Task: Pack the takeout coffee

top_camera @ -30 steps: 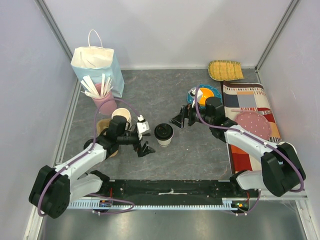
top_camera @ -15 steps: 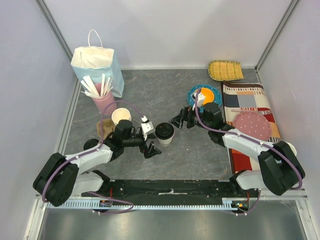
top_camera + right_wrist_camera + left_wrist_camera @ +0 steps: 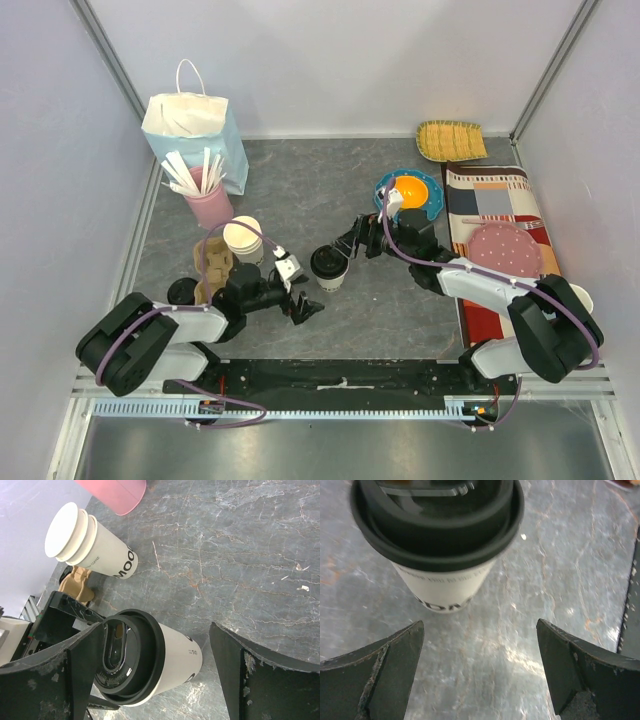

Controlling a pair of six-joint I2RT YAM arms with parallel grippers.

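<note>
The takeout coffee, a small white paper cup with a black lid, stands upright on the grey table near the middle. It fills the top of the left wrist view and appears between my right fingers in the right wrist view. My left gripper is open and empty, just left of and nearer than the cup, its fingers wide apart. My right gripper is open, its fingers just above the back right edge of the cup's lid.
Stacked lidless cream cups and a brown cup carrier stand to the left. A pink cup of white sticks and a paper bag are at the back left. An orange bowl on a blue plate, a patterned cloth and a woven tray lie to the right.
My left gripper has lowered beside the cup. My right gripper has barely moved.
</note>
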